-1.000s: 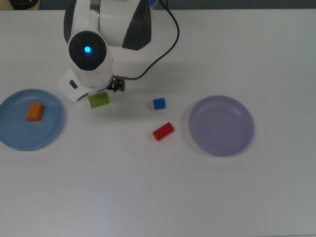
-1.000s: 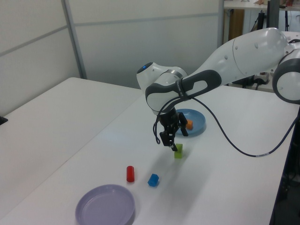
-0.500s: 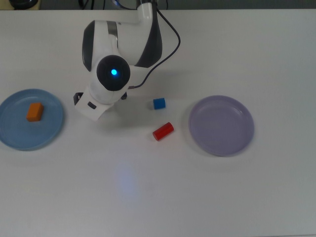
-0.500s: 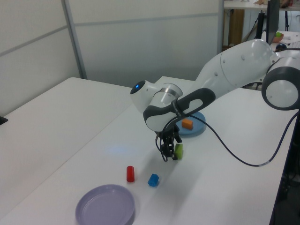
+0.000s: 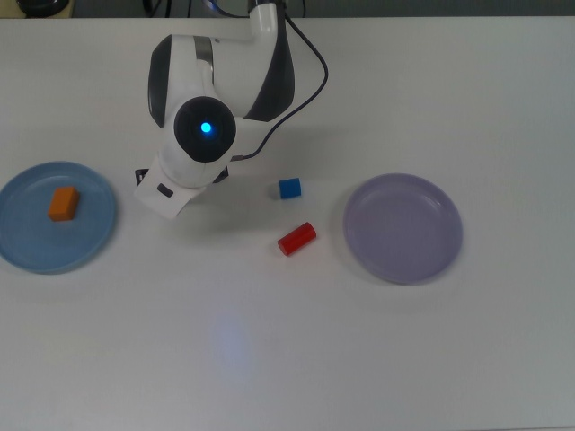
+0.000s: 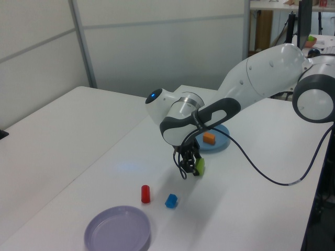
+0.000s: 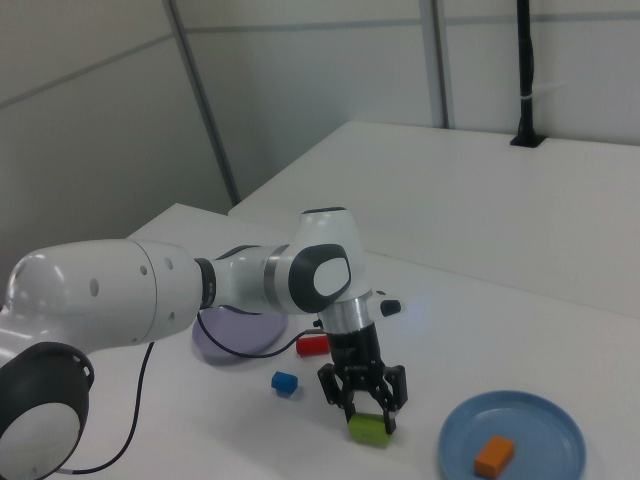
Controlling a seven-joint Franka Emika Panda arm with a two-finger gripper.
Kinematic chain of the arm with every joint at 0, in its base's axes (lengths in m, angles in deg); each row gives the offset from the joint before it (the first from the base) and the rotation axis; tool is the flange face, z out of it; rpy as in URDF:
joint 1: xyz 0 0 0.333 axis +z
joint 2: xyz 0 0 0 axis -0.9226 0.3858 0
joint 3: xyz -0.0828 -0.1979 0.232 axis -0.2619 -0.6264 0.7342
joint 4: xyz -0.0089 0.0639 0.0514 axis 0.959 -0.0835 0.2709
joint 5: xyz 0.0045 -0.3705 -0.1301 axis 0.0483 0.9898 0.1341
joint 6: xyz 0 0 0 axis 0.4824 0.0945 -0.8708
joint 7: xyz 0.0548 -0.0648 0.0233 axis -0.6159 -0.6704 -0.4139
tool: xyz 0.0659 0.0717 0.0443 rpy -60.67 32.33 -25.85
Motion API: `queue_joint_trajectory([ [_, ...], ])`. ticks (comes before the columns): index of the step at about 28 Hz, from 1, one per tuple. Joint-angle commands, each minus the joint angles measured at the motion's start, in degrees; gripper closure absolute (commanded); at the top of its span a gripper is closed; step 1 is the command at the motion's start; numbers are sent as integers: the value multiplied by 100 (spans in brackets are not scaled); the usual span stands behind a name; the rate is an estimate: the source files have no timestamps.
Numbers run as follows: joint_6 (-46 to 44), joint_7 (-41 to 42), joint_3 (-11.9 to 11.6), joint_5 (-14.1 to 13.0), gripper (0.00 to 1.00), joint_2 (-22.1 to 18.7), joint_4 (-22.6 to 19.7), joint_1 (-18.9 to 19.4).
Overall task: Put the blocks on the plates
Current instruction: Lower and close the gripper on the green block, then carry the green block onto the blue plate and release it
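Lime-green block (image 7: pixel 368 428) sits clamped between the fingers of the gripper (image 7: pixel 366 414), one finger on each side, and in the left view the same block (image 6: pixel 200 166) reads as held just above the white table (image 6: pixel 78 136), tilted a little. Top view hides both the gripper and the green block under the white arm (image 5: pixel 205 126), which has a blue light on its joint. Orange block (image 5: pixel 63 204) lies flat inside the light blue plate (image 5: pixel 18 247) at the top view's left; in the right view that plate (image 7: pixel 545 415) is just beside the gripper on the right view's right, with the orange block (image 7: pixel 494 455) on it. Blue cube (image 5: pixel 289 189) and red cylinder (image 5: pixel 296 239) lie on the bare table between the arm and the lavender plate (image 5: pixel 364 247), the cylinder on its side in the top view, near each other but apart. Lavender plate holds nothing and sits at the top view's right, well apart from the blue plate. Black cable (image 5: pixel 310 76) trails from the arm across the table.
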Motion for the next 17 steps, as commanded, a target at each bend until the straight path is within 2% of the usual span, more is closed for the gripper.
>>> queue_joint_trajectory([
  [1,55,98,-95,-260,100,-242,121,-271],
  [4,108,107,-95,-516,100,-242,306,-527],
  [6,143,107,-95,-586,99,-234,394,-720],
  [7,282,107,-95,-682,99,-234,499,-913],
  [9,520,98,-95,-797,99,-242,553,-1037],
  [12,1246,72,-104,-1060,98,-190,553,-1186],
  [17,2259,36,-95,-1158,98,47,509,-1336],
])
